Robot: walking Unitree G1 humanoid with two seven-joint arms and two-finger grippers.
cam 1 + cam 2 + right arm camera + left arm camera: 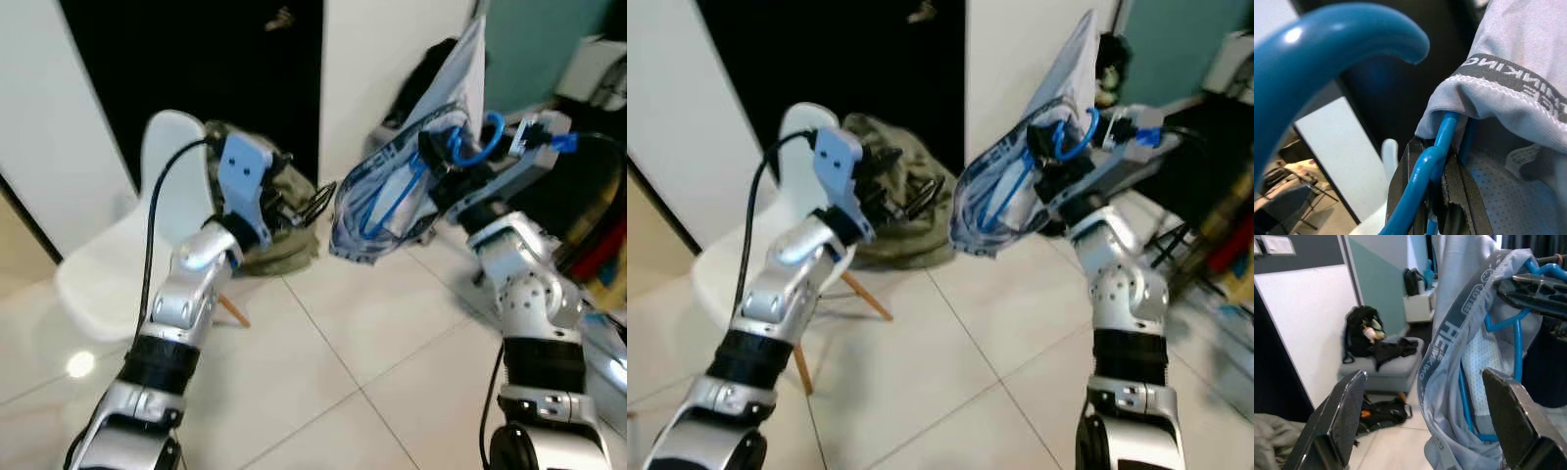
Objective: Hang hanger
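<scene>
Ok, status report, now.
Right gripper shut on blue hanger, grey garment draped over it. Left gripper open, beside it. White chair below left arm.

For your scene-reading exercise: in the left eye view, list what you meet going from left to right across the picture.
White chair → left gripper, fingers open → olive-green cloth heap → grey garment on the blue hanger → right gripper, shut on the hanger.

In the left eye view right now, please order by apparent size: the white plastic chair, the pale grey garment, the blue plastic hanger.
1. White plastic chair
2. Pale grey garment, nearly alike, but nearer the camera, so unsure
3. Blue plastic hanger, held by the right gripper
</scene>
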